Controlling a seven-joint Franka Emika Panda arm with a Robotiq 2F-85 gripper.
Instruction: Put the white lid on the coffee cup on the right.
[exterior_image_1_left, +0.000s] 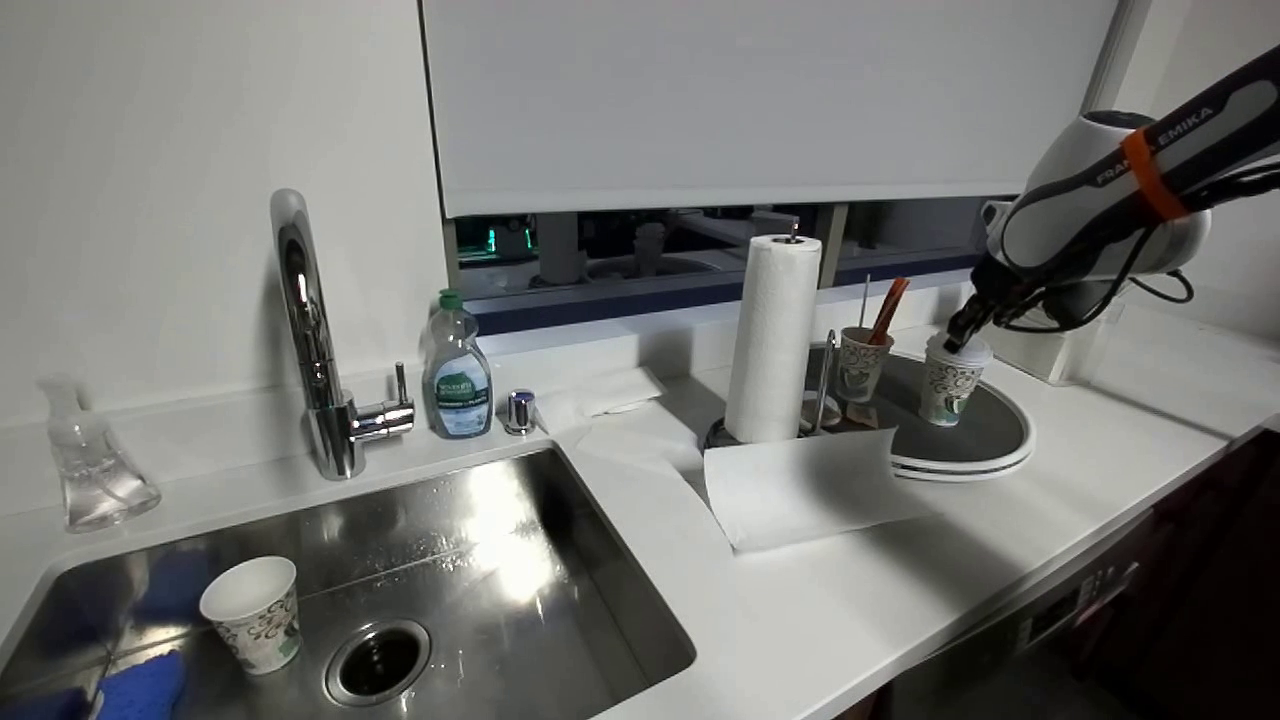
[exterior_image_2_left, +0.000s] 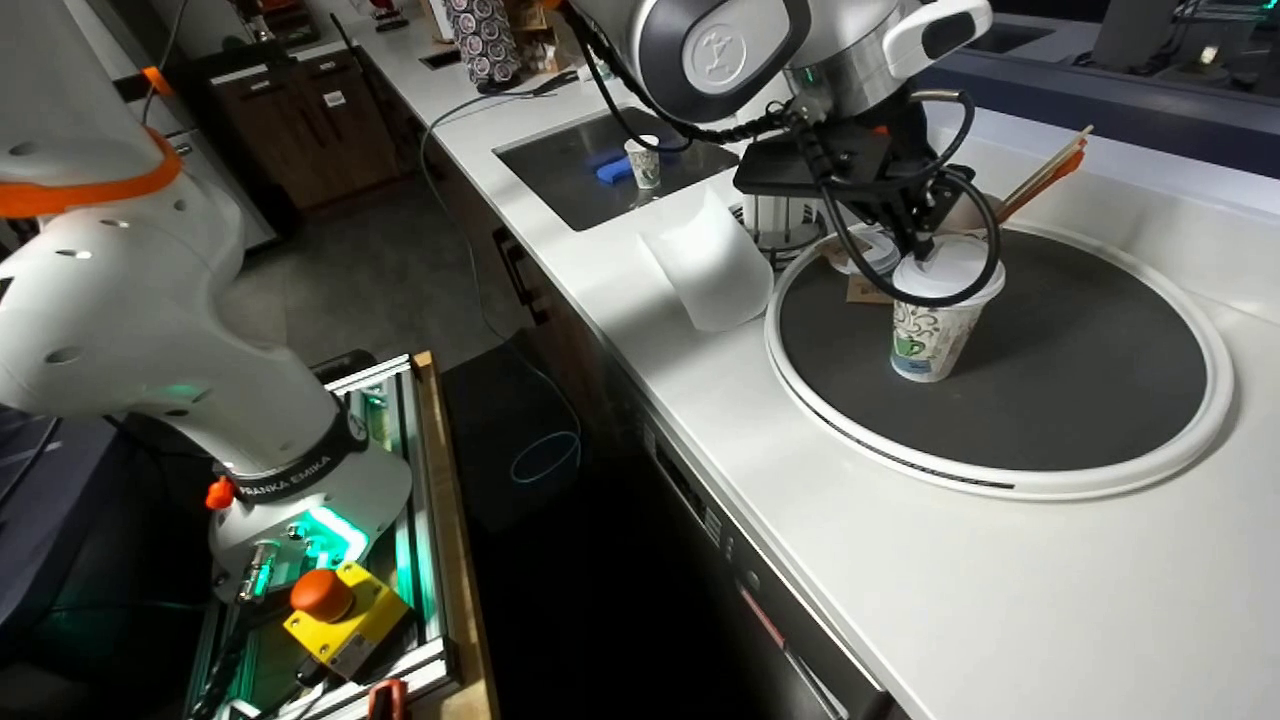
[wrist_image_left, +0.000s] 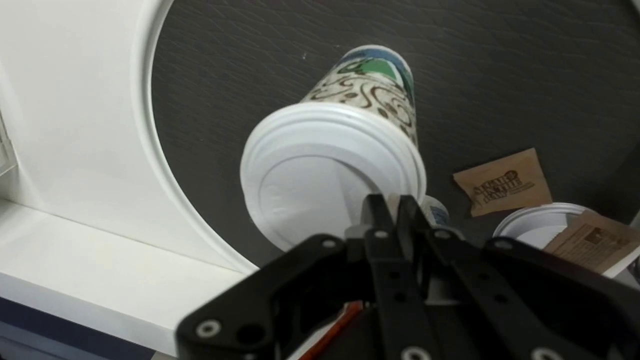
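The white lid (wrist_image_left: 310, 185) lies on top of the coffee cup (wrist_image_left: 367, 90), a patterned paper cup standing upright on a round dark tray. In both exterior views the lid (exterior_image_1_left: 965, 348) (exterior_image_2_left: 950, 266) covers the mouth of the cup (exterior_image_1_left: 945, 392) (exterior_image_2_left: 928, 335). My gripper (wrist_image_left: 391, 200) is right at the lid, its fingertips over the part near the rim. The fingers are close together with a narrow gap, and something pale shows between them. I cannot tell whether they pinch the lid or only touch it.
The round tray (exterior_image_2_left: 1100, 400) also holds a similar cup (exterior_image_1_left: 862, 365) with stirrers, another lid (wrist_image_left: 535, 225) and brown sugar packets (wrist_image_left: 505, 185). A paper-towel roll (exterior_image_1_left: 775, 340) stands beside the tray. Another patterned cup (exterior_image_1_left: 258, 620) is in the sink (exterior_image_1_left: 500, 580).
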